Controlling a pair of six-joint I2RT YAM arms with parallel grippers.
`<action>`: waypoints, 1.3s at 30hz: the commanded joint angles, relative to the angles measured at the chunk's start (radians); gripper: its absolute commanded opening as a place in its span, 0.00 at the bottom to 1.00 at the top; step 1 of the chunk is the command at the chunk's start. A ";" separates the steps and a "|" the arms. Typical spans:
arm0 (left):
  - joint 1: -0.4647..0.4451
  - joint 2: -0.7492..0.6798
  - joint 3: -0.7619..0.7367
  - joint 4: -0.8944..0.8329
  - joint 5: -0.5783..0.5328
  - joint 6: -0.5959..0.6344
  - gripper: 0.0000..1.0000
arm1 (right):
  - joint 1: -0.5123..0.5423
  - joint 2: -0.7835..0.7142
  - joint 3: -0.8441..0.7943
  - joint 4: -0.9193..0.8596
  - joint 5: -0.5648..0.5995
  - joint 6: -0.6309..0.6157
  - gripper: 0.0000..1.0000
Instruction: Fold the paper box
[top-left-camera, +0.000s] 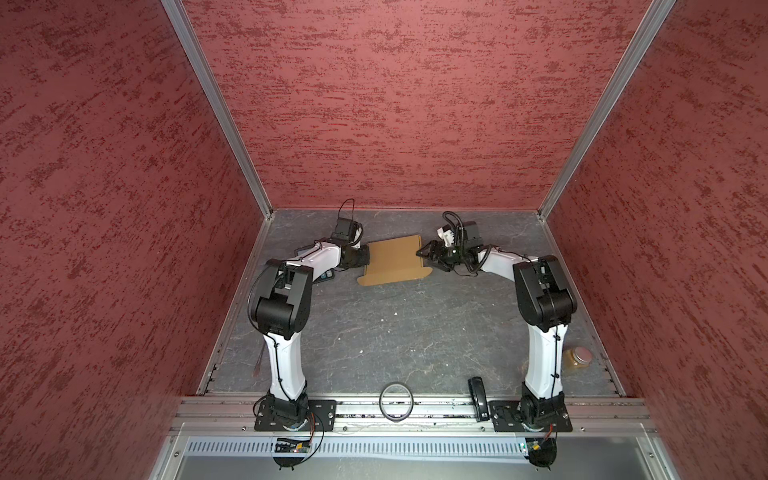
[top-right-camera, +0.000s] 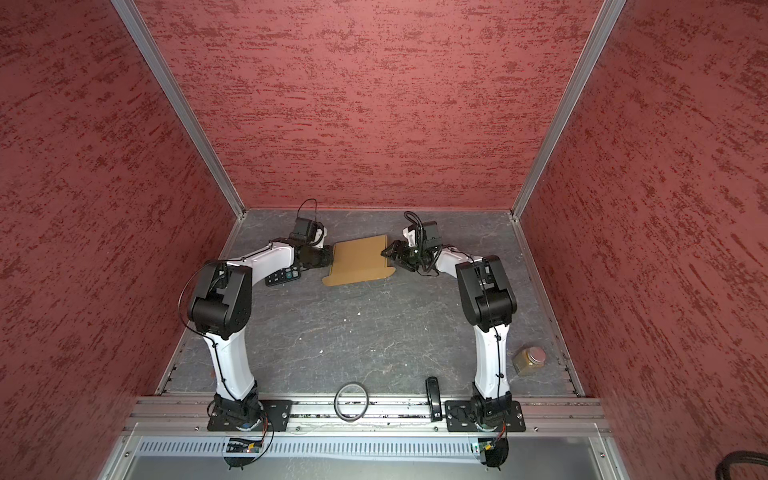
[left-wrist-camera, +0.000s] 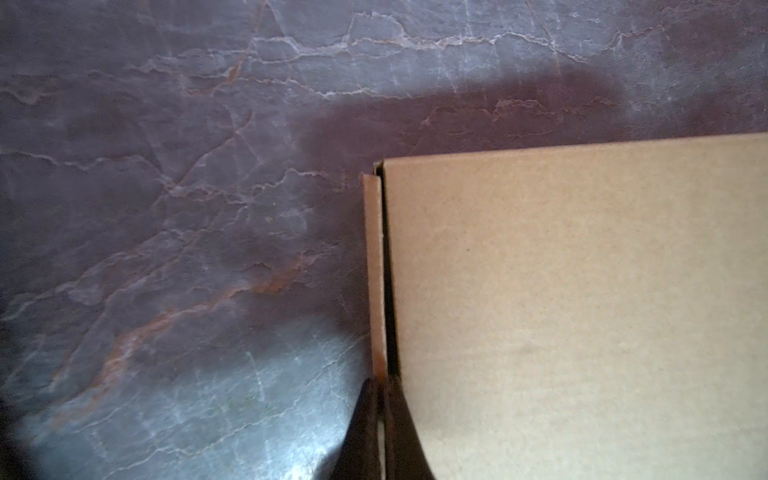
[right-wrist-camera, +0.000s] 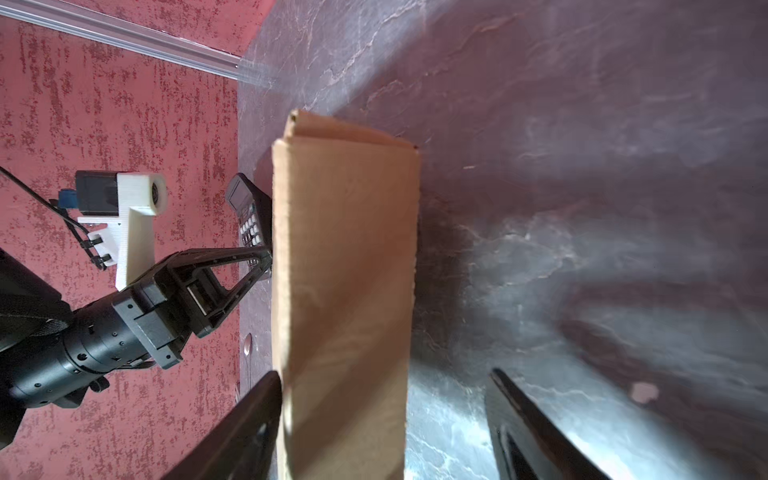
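A: Which step? Where is the paper box (top-left-camera: 395, 259)?
B: Side-folding. It lies between your fingers: left gripper (left-wrist-camera: 380, 388) pinched shut on its side flap, seemingly; right gripper (right-wrist-camera: 384, 374) gaping astride the opposite side. Next, likely: close, fold inward.

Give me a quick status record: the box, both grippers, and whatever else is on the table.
paper box: tan cardboard, lying at the far middle of the table, between the two grippers
left gripper: shut, pinching a narrow side flap at the box's edge
right gripper: open, jaws straddling the opposite edge, not clamped
calculator: under the left arm, partly hidden
jar: near right corner, beside the right arm
ring: on the front rail, middle
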 joint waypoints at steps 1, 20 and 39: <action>0.003 0.051 -0.030 -0.044 -0.013 0.013 0.07 | 0.010 0.012 0.057 0.004 -0.027 -0.006 0.78; 0.003 0.049 -0.023 -0.036 -0.002 0.008 0.07 | 0.047 0.067 0.114 0.043 -0.040 0.061 0.54; 0.018 -0.029 0.013 -0.034 0.019 -0.039 0.39 | 0.049 0.027 0.087 0.049 -0.013 0.051 0.39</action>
